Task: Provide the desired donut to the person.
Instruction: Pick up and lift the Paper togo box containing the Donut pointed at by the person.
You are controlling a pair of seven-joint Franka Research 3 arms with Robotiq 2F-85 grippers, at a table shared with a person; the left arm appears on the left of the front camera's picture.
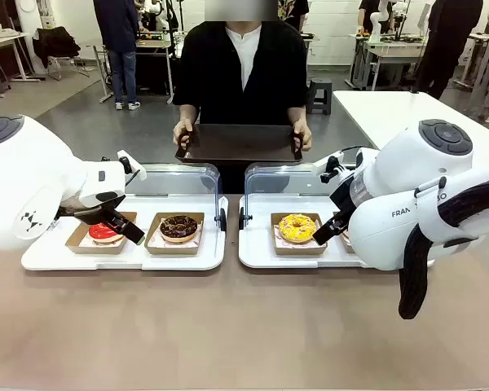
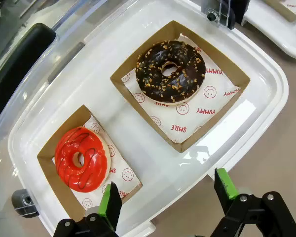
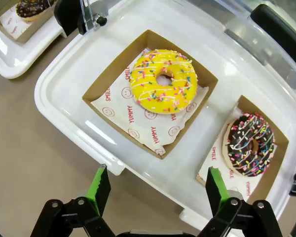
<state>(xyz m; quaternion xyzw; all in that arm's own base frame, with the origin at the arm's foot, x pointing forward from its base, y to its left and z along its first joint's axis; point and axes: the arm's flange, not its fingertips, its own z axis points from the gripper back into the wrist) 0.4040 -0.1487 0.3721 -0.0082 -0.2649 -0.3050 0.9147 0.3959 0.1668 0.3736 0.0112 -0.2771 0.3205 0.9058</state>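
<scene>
Two white trays hold the donuts, each in a brown paper box. The left tray (image 1: 205, 254) carries a red glazed donut (image 1: 103, 232) (image 2: 81, 159) and a chocolate donut with nut bits (image 1: 178, 227) (image 2: 170, 72). On the right tray (image 1: 257, 254) lie a yellow sprinkled donut (image 1: 297, 228) (image 3: 163, 80) and a chocolate donut with coloured sprinkles (image 3: 250, 144). My left gripper (image 1: 114, 224) (image 2: 167, 191) hovers open over the left tray's near edge. My right gripper (image 1: 330, 228) (image 3: 158, 185) hangs open over the right tray's near edge. The person (image 1: 241, 73) stands across the table holding an empty dark tray (image 1: 238, 142) with both hands.
Clear hinged lids (image 1: 175, 179) stand open behind both white trays. A white table (image 1: 391, 110) stands at the back right. The brown tabletop (image 1: 228, 326) in front of the trays is bare. A bystander (image 1: 118, 41) stands farther back.
</scene>
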